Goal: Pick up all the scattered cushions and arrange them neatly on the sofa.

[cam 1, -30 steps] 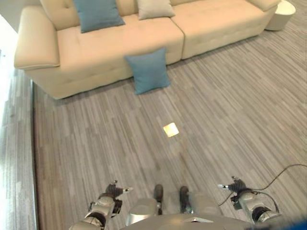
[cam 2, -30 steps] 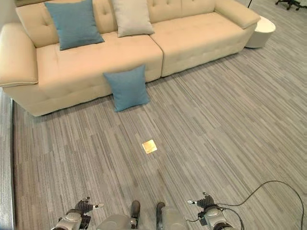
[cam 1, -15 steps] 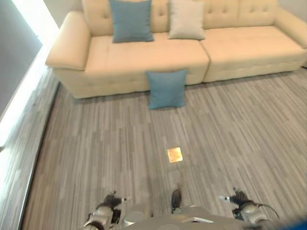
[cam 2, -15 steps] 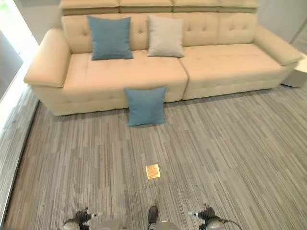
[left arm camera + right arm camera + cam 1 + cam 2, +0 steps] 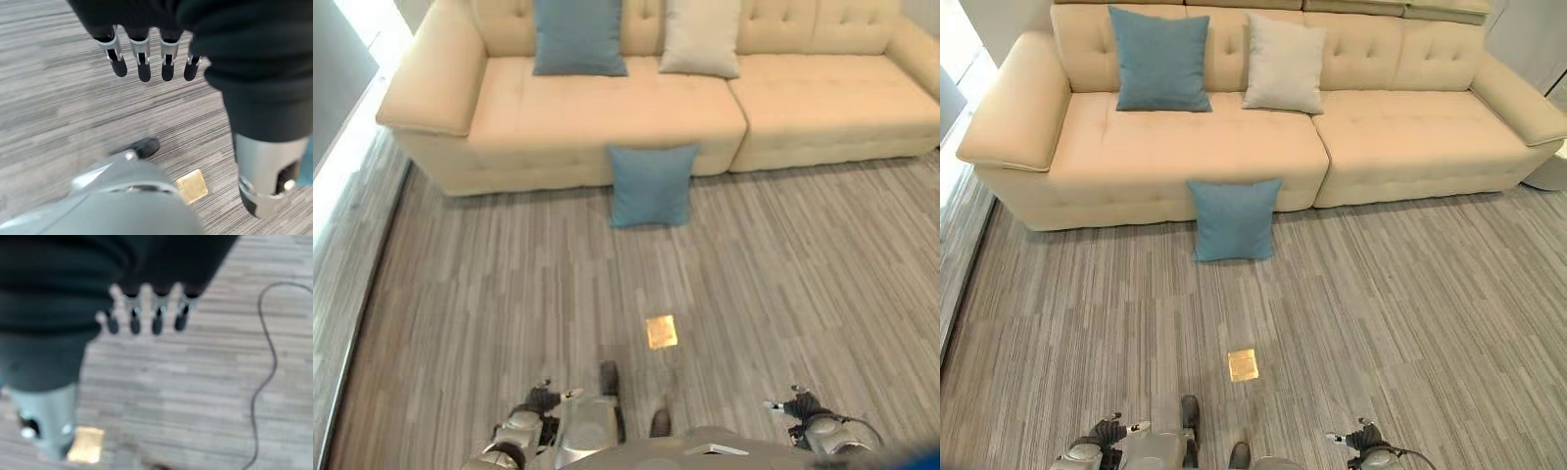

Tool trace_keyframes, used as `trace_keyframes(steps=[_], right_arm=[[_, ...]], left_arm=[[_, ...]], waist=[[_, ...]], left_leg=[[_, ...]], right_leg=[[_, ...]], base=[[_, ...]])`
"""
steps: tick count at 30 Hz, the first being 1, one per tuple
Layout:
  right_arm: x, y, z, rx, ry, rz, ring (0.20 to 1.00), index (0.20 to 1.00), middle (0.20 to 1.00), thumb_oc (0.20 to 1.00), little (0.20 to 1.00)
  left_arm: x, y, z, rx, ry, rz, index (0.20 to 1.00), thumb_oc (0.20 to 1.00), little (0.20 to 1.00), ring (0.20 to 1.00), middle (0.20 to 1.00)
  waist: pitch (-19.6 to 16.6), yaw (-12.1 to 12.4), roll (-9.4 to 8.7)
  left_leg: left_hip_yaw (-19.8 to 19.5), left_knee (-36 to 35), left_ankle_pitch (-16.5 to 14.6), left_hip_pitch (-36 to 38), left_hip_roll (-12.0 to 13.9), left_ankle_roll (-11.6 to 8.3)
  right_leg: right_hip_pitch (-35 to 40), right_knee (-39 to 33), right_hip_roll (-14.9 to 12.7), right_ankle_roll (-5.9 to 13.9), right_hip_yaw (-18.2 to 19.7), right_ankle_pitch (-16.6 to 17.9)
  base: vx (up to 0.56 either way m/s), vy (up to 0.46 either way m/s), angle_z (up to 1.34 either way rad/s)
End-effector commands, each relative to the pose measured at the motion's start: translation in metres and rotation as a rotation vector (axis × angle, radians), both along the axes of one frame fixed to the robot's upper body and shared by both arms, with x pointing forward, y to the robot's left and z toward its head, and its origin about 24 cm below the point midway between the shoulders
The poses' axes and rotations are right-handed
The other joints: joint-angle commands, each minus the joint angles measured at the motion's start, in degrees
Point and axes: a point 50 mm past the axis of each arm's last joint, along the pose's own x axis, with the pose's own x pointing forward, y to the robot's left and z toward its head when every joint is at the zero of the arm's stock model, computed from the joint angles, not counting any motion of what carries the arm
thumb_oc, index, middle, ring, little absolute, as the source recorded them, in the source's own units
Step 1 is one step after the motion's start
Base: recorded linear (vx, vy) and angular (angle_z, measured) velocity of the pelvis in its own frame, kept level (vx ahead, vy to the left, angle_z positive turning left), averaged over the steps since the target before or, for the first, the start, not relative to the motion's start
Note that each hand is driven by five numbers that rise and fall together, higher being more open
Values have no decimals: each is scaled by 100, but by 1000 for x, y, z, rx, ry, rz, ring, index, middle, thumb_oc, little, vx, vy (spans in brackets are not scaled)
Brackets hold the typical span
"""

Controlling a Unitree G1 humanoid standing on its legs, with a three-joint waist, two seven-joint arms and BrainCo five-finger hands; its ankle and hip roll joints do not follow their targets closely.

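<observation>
Both hands hang low and empty, fingers straight and relaxed: the left hand (image 5: 530, 423) at about 7 o'clock in the head views, the right hand (image 5: 806, 419) at about 5 o'clock, both well apart from any cushion. Between them, toward 12, a small brass plate (image 5: 660, 332) sits flush in the grey floor (image 5: 1410, 323).

Further toward 12, a blue floor cushion (image 5: 1233, 219) stands nearly upright, leaning against the front of the sofa (image 5: 1400, 127). It is about square, so it has no clear long axis; its face looks back toward the robot. On the seat, against the backrest, stand a second blue cushion (image 5: 1159, 60) and a beige cushion (image 5: 1285, 65) at its 3 o'clock.

The step looks like the approach: next would be walking up, reaching down and gripping the leaning cushion by both sides.
</observation>
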Motion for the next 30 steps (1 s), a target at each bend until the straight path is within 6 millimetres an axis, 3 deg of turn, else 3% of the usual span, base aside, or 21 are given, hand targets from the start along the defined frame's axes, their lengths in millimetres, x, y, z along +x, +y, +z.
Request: trace_keyframes(steps=[1, 3, 5, 8, 10, 13, 16, 17, 18, 20, 22, 23, 24, 25, 26, 30], right_arm=[[17, -6, 8, -25, -62, 37, 1000, 1000, 1000, 1000, 1000], [20, -4, 10, -18, -75, 39, 1000, 1000, 1000, 1000, 1000], [22, -5, 11, -17, -84, 37, 1000, 1000, 1000, 1000, 1000], [27, -5, 13, -23, -97, 45, 1000, 1000, 1000, 1000, 1000], [30, -5, 14, -32, -102, 61, 1000, 1000, 1000, 1000, 1000], [24, -7, 12, -41, -78, 75, 1000, 1000, 1000, 1000, 1000], [15, -7, 9, -39, -54, 66, 1000, 1000, 1000, 1000, 1000], [12, -9, 8, -36, -50, 51, 1000, 1000, 1000, 1000, 1000], [12, -11, 8, -33, -55, 38, 1000, 1000, 1000, 1000, 1000], [17, -12, 11, -36, -79, 33, 1000, 1000, 1000, 1000, 1000], [18, -16, 13, -39, -87, 15, 1000, 1000, 1000, 1000, 1000], [20, -18, 14, -47, -92, 12, 1000, 1000, 1000, 1000, 1000], [20, -20, 15, -56, -94, 12, 1000, 1000, 1000, 1000, 1000], [21, -20, 15, -58, -95, 12, 1000, 1000, 1000, 1000, 1000], [20, -21, 15, -66, -89, 18, 1000, 1000, 1000, 1000, 1000], [18, -15, 13, -53, -82, 44, 1000, 1000, 1000, 1000, 1000]], left_arm=[[5, 14, 6, 44, -21, -21, 1000, 1000, 1000, 1000, 1000], [5, 17, 7, 54, -24, -23, 1000, 1000, 1000, 1000, 1000], [5, 17, 7, 55, -24, -21, 1000, 1000, 1000, 1000, 1000], [6, 16, 7, 55, -25, -26, 1000, 1000, 1000, 1000, 1000], [4, 15, 6, 58, -14, -29, 1000, 1000, 1000, 1000, 1000], [0, 15, 4, 73, 5, -40, 1000, 1000, 1000, 1000, 1000], [-7, 10, 0, 62, 32, -37, 1000, 1000, 1000, 1000, 1000], [-8, 3, -2, 41, 36, -50, 1000, 1000, 1000, 1000, 1000], [-6, 0, -2, 32, 34, -71, 1000, 1000, 1000, 1000, 1000], [-1, -1, -1, 31, 24, -75, 1000, 1000, 1000, 1000, 1000], [4, 1, 1, 31, 6, -64, 1000, 1000, 1000, 1000, 1000], [3, 0, 1, 30, 11, -69, 1000, 1000, 1000, 1000, 1000], [3, 0, 1, 37, 12, -78, 1000, 1000, 1000, 1000, 1000], [4, 1, 1, 37, 11, -75, 1000, 1000, 1000, 1000, 1000], [4, 3, 2, 43, 8, -77, 1000, 1000, 1000, 1000, 1000], [-5, 6, 0, 46, 30, -54, 1000, 1000, 1000, 1000, 1000]], waist=[[-68, 268, -44], [-55, 207, 31], [-73, 132, 91], [-52, 33, 137], [-27, -17, 115], [-33, -172, 90], [-151, -201, 64], [-215, -226, 72], [-199, -244, 22], [-94, -212, -50], [-9, -136, -111], [32, -53, -109], [21, -15, -93], [28, 32, -55], [59, 129, 26], [-24, 175, 35]], left_leg=[[-186, 1040, -1000, -254, 37, -88], [-282, 914, -1034, -44, 14, -44], [-370, 793, -1093, 178, -13, -39], [-498, 543, -1180, 565, -57, -72], [-524, 397, -1241, 797, -93, -121], [-782, 328, -1337, 1065, -145, -174], [-842, 397, -1361, 1185, -61, -305], [-836, 682, -1212, 1104, 77, -502], [-782, 1436, -1001, 824, 248, -650], [-827, 2376, -776, 381, 336, -684], [-729, 2833, -825, -168, 371, -550], [-735, 2416, -1042, -390, 225, -489], [-663, 1784, -864, -681, 155, -518], [-664, 1595, -662, -868, 145, -561], [-683, 1225, -309, -1055, 139, -652], [-723, 1112, -377, -848, 51, -595]], right_leg=[[-784, 1248, -685, 497, 135, 588], [-1078, 1686, -656, 512, 172, 745], [-1245, 1675, -631, 447, 105, 675], [-1507, 1103, -486, 385, 10, 593], [-1648, 395, -504, 422, -174, 780], [-1764, 86, -242, 462, 262, 907], [-1512, -87, -170, 320, 288, 911], [-1319, -192, -95, 215, 277, 857], [-1149, -228, -73, 77, 298, 773], [-967, -254, -34, -87, 330, 678], [-789, -251, -46, -207, 324, 487], [-629, -288, -64, -156, 334, 383], [-511, -310, -66, -111, 298, 250], [-442, -307, -23, -121, 311, 206], [-322, -244, 96, -135, 386, 89], [-232, -44, 66, -76, 510, -63]], base=[[103, 128, -11], [169, 103, -9], [211, 70, 5], [225, -16, 27], [266, -62, 10], [284, -73, 11], [273, -173, 54], [329, -311, 33], [277, -316, 35], [133, -212, 66], [171, -124, 8], [299, 2, 18], [307, 76, 15], [308, 111, 9], [266, 112, -11], [192, 111, -39]])
